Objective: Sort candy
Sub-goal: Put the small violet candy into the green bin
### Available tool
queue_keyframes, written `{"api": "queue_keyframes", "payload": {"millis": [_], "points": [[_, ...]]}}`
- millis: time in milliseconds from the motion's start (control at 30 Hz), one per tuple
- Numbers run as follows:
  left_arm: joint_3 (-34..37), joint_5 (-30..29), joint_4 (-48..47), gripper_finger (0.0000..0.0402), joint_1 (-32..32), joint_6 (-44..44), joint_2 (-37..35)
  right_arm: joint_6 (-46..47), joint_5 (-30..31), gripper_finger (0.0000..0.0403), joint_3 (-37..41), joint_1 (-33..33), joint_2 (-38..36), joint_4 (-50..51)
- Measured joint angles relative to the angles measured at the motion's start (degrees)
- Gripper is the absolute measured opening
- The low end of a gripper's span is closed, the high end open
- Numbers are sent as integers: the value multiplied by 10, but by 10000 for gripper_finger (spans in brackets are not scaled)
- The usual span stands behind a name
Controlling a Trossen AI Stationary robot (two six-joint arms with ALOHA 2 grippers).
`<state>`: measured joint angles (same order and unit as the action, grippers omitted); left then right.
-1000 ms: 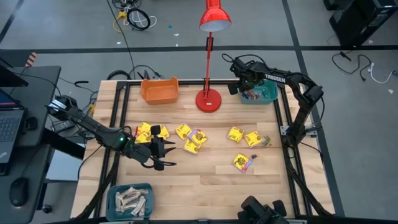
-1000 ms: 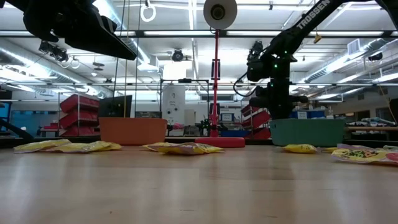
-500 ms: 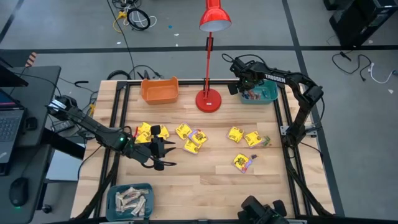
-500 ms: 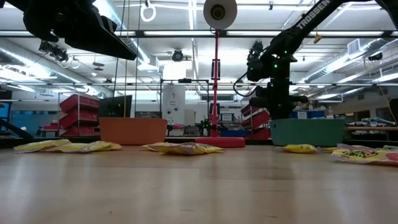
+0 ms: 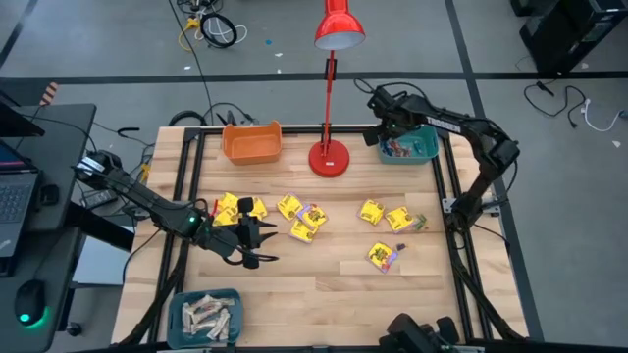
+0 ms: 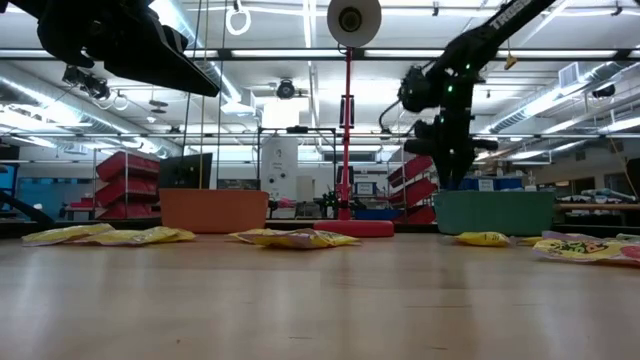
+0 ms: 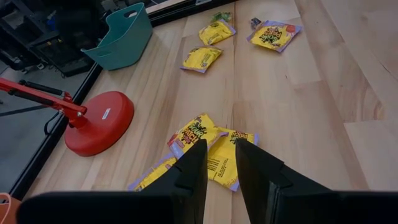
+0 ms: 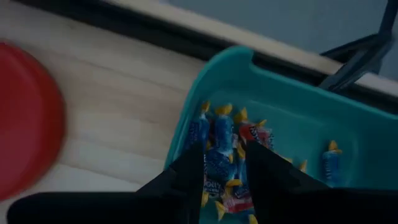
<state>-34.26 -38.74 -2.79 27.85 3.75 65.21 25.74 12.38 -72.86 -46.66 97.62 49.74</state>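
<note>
Right pincer (image 5: 385, 108) hangs over the left end of the teal plastic bin (image 5: 424, 147) at the far right corner of the wooden worktop (image 5: 324, 279), just right of the red lamp base (image 5: 330, 158). Its fingers (image 8: 186, 177) stand a little apart with nothing between them. Below them, inside the bin, lie small blue, red and yellow-ended wrapped sweets (image 8: 217, 149), bunched against the wall nearest the lamp base.

Left pincer (image 5: 257, 245) sits well above the worktop, well in front of the lamp base and to its left. Fingers (image 7: 189, 174) parted by a narrow gap, empty. Directly ahead of them, a heap of yellow square packets with dark print (image 7: 208, 155) overlaps on the wood.

More yellow packets (image 5: 302, 218) are scattered across the middle of the worktop in front of the lamp base: a cluster (image 5: 235, 208) beside the left arm, a pair (image 5: 385, 216) to the right, one alone (image 5: 383, 255) nearer the front edge.

Orange plastic bin (image 5: 252, 142) stands just left of the lamp base. A second teal bin (image 5: 204, 316) holding pale beige bars (image 5: 208, 314) sits at the front left corner, far from the lamp base. The lamp's red pole and shade (image 5: 339, 25) rise between the two rear bins.
</note>
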Motion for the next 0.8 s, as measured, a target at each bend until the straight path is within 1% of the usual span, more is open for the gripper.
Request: {"api": "queue_keyframes", "payload": {"millis": [167,333,567,700,800], "points": [[0,0,0,88,0,0,0,-2,2,101,0,15,-63,11],[0,0,0,88,0,0,0,-10,1,101,0,62,-125,49],[0,0,2,88,0,0,0,-45,-5,101,0,189,-176,117],[0,0,3,88,0,8,0,-62,-8,101,0,275,-185,156],[0,0,3,88,0,11,0,-67,-23,101,0,337,-185,171]]}}
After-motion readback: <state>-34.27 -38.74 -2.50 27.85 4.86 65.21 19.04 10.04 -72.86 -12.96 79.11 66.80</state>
